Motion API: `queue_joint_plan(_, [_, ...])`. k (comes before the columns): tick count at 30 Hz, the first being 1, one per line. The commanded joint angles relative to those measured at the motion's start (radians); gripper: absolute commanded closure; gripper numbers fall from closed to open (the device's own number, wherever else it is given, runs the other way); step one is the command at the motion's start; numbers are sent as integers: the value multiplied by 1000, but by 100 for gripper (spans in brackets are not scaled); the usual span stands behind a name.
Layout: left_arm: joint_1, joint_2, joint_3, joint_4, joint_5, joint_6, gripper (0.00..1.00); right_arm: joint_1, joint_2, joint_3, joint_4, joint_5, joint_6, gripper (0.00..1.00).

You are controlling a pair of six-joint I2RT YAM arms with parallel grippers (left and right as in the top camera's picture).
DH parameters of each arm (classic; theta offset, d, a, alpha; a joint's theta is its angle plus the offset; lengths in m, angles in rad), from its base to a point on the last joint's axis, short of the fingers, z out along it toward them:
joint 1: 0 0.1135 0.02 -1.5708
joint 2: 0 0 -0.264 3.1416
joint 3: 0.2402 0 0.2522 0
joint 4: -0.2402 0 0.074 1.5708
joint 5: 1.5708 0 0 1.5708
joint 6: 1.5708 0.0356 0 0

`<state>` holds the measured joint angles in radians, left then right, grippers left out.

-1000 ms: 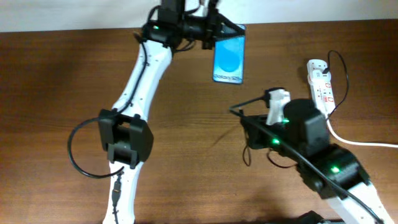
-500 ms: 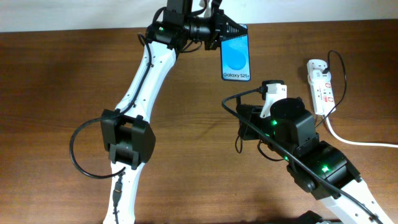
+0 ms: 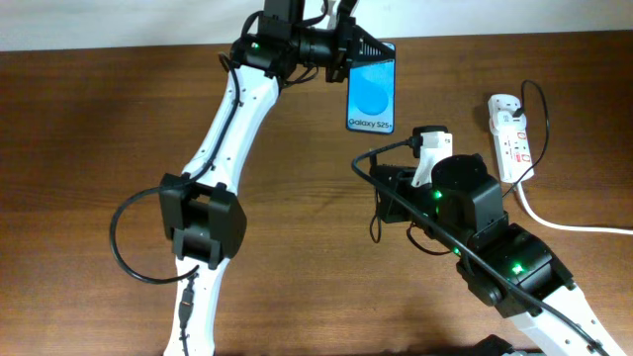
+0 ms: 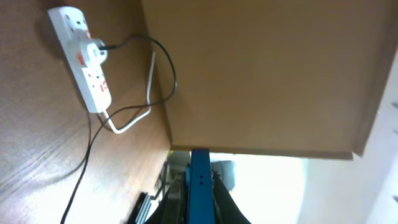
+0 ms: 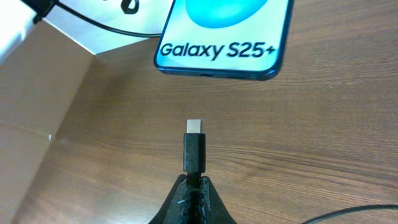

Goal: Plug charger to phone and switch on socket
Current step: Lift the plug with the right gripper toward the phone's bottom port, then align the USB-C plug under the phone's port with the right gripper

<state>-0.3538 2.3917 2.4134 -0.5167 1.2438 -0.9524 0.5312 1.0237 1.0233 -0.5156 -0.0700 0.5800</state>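
**Phone and charger tip before mating.** The phone (image 3: 371, 94) is held screen up in the air, well above the table, near the table's (image 3: 99, 148) far edge. Its long axis runs away from the robot, and its lower short edge, below the "Galaxy S25+" text, faces the right arm. The left gripper (image 3: 346, 51) is closed on the phone's far end; in the left wrist view the phone shows edge-on between the fingers.

The charger (image 5: 194, 151) is pinched by its plug body in the right gripper (image 5: 193, 182), whose jaws are closed almost fully on it. The metal tip stands clear and points at the phone's lower edge.

Tip and edge are near but apart, with bare wood between them. The plug axis is roughly in line with the phone's long axis, a little to one side of the edge's middle. The port itself cannot be made out.

The right arm is judged the one to close the gap, straight ahead. The socket (image 3: 512, 136) lies well apart on the right, with a black lead plugged in; its switch position is not legible.
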Motion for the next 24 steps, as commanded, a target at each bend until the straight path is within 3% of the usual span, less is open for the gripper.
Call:
queue_joint_plan(1, [57,-50,11,-77,88,91,100,4,-21,-6,17,-46,5,96])
queue_joint_plan(6, [152,-50,11,-340,74,302,100,5,19,-6,81,-139,5,96])
queue_joint_plan(11, [202,-50,11,-377,100,387,100,6,136,-6,196,-265,31,96])
queue_joint_plan(18, [192,-50,11,-375,54,312,100,6,147,-3,217,-256,44,96])
queue_joint_plan(24, [143,-50,11,-375,-19,269,100,63,167,-3,183,-106,50,96])
